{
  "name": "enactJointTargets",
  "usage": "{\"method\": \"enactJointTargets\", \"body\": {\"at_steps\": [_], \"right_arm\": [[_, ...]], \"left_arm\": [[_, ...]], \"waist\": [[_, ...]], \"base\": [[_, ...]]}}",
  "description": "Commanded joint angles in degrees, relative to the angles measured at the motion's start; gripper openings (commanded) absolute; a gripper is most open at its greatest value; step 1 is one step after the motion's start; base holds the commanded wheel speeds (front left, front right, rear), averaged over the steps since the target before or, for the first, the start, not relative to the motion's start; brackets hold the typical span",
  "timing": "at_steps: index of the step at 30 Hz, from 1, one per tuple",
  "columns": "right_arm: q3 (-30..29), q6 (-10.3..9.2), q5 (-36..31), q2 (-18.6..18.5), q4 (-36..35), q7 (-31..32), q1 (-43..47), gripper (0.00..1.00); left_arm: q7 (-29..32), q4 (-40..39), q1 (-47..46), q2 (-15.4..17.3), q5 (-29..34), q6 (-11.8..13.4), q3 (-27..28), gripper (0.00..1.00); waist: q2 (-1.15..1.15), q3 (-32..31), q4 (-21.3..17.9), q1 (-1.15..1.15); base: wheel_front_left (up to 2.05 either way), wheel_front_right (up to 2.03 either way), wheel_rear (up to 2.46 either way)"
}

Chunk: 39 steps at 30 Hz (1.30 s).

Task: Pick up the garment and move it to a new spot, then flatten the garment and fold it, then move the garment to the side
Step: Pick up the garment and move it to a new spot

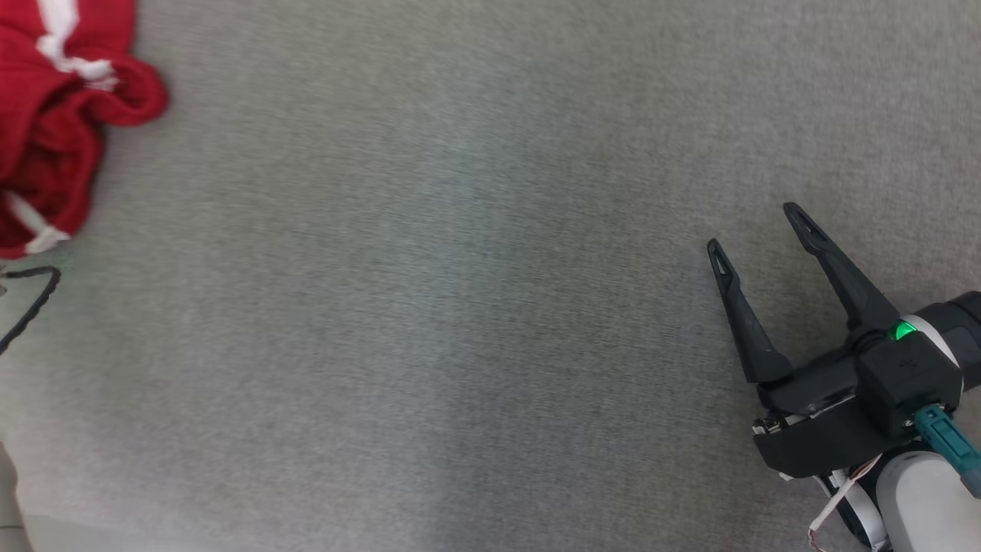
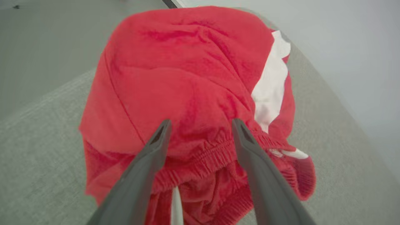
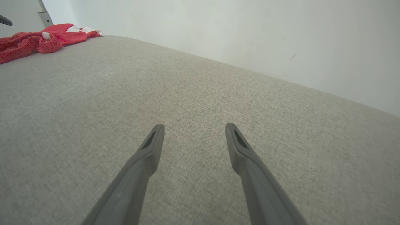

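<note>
Head view: red garment (image 1: 54,115) crumpled on the grey surface (image 1: 460,307). Well apart from the garment sits the right gripper (image 1: 753,227), jaws released. Left wrist view: left gripper (image 2: 201,122) hangs right at the garment's waistband, jaws spread, grasping nothing.

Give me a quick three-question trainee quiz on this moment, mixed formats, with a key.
1. True or false: the right gripper is shut on the red garment.
2. Whose fingers are poised at the garment's elastic waistband? A) the left gripper B) the right gripper C) both
3. Fill in: the garment lies crumpled on a ___ fabric surface.
Key: 1 false: its fingers are open over bare fabric, well apart from the garment. 2 A. 3 grey.
</note>
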Motion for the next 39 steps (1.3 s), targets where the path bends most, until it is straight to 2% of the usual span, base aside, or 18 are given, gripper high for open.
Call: {"method": "enactJointTargets", "body": {"at_steps": [1,9,10,11,12,19,32,39], "right_arm": [[0.12,-0.15,-0.45,0.23,-0.39,-0.03,-0.52,1.0],[0.38,-0.15,-0.08,0.62,0.07,0.03,-0.12,1.0],[0.42,-0.15,-0.05,0.67,-0.05,0.11,-0.2,1.0],[0.41,-0.15,-0.02,0.76,-0.12,0.02,-0.27,1.0],[0.45,-0.15,0.08,0.83,-0.09,0.02,-0.3,1.0],[0.85,-0.15,0.63,1.75,0.69,-0.95,-0.6,1.0],[1.91,-0.15,2.24,5.15,6.91,-5.57,-1.02,1.0],[1.98,-0.15,3.26,7.47,11.09,-8.51,0.07,1.0]], "left_arm": [[0.88,-0.26,0.26,0.66,-0.39,0.58,-0.02,1.0],[5.53,-0.9,4.66,0.17,-0.93,3.88,0.28,1.0],[6.22,-0.97,5.04,0.04,-0.93,4.05,0.09,0.67],[6.64,-1.04,5.44,-0.14,-1.01,4.15,-0.04,0.27],[7.11,-1.12,5.91,-0.25,-1.11,4.06,-0.19,0.0],[8.99,-2.3,7.5,0.55,-2.17,3.77,0.57,0.0],[8.18,-5.16,5.81,5.39,-2.93,-1.04,0.67,0.0],[8.32,-8.24,3.73,6.92,-1.41,-1.54,-1.16,0.0]], "waist": [[-0.01,4.16,-3.86,-0.01],[-0.01,4.25,-5.23,-0.01],[-0.01,4.2,-5.33,-0.01],[-0.01,4.06,-5.42,-0.01],[-0.01,3.86,-5.51,-0.01],[-0.01,1.38,-5.84,-0.01],[-0.01,-7.43,-5.15,-0.01],[-0.01,-13.43,-5.44,-0.01]], "base": [[0.0,0.0,0.0],[0.0,0.0,0.0],[0.0,0.0,0.0],[0.0,0.0,0.0],[0.0,0.0,0.0],[0.0,0.0,0.0],[0.0,0.0,0.0],[0.0,0.0,0.0]]}}
